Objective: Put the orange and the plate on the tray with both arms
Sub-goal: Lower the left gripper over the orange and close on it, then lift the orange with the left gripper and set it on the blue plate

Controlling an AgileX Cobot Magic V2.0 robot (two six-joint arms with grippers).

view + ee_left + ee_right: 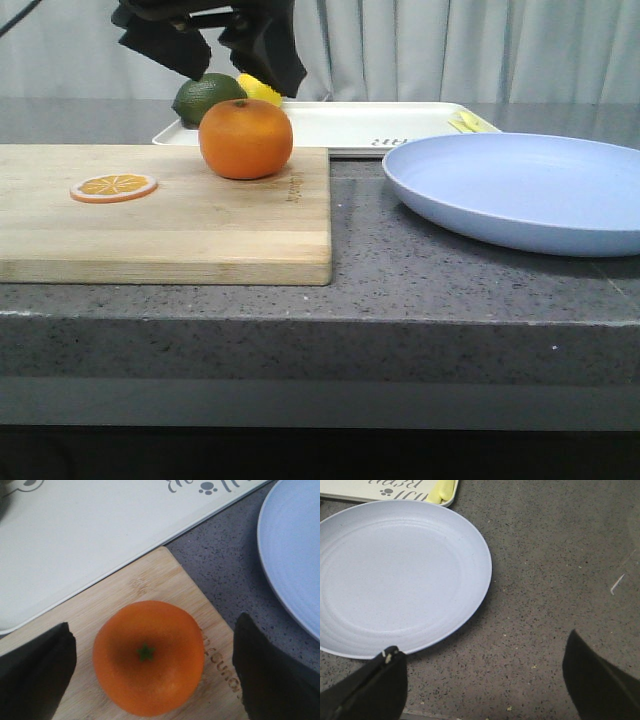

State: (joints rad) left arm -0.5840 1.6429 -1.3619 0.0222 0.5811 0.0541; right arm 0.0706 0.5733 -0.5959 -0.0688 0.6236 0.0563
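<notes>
We find the orange [245, 138] sitting on the board [160, 215], near that board's far right corner, with the tray [340, 125] just behind it and the plate [520, 190] to its right on the tabletop [400, 270]; nothing is on the tray yet of the two things we must move. The relation that matters lies with the left gripper [213, 50]: in the front view it hangs above and a little behind the orange, apart from it; in the left wrist view the orange [148, 657] sits almost centred between the two dark fingers [35, 672], stem dimple up, so we judge a near-straight descent would bracket it. Its jaws are spread wide, wider than the fruit, and grip nothing; being round, the orange offers no long axis to align with, though it may roll if nudged off-centre.

The right gripper [482, 675] is likewise spread and empty; the plate [400, 575] lies ahead of it and to one side, its near rim just beside one finger [370, 687], not between the two; we reckon this arm must shift toward that rim before closing. Each arm is the nearer one to its own thing.
</notes>
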